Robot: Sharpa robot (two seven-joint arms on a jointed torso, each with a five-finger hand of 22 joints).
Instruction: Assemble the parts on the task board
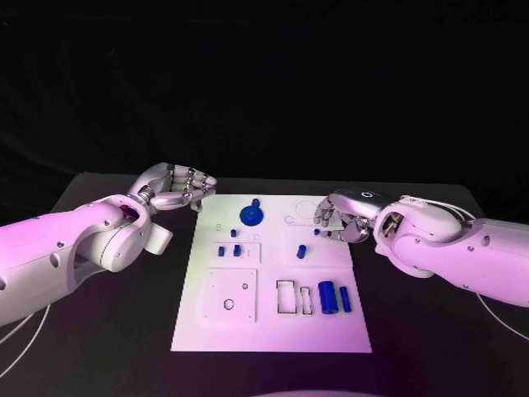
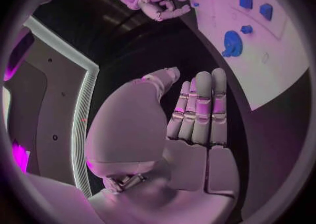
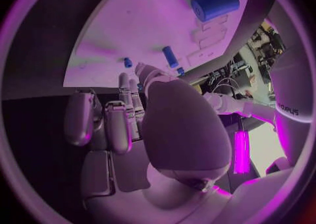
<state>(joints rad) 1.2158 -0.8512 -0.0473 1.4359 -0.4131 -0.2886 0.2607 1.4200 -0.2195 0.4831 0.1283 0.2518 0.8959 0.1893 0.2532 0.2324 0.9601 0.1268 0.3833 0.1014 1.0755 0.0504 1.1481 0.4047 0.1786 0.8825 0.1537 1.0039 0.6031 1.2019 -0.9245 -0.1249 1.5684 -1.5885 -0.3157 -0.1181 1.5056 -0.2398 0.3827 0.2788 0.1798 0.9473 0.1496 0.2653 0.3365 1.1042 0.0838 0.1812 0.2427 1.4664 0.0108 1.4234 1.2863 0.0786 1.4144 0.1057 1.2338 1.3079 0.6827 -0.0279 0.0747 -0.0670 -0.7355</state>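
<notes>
Two robot hands flank what we see as the task board (image 1: 270,327) mid-bench: left robot hand (image 1: 175,187) and right robot hand (image 1: 342,217) both curled, holding nothing; blue parts (image 1: 326,296) lie on it.

Black table (image 1: 121,331), dark backdrop behind.

black table (image 1: 97,331) under the board, black backdrop (image 1: 264,83) behind it.

task board (image 1: 217,327) mid-table, parts (image 1: 328,297) on it (several), hands flanking its far corners
</notes>
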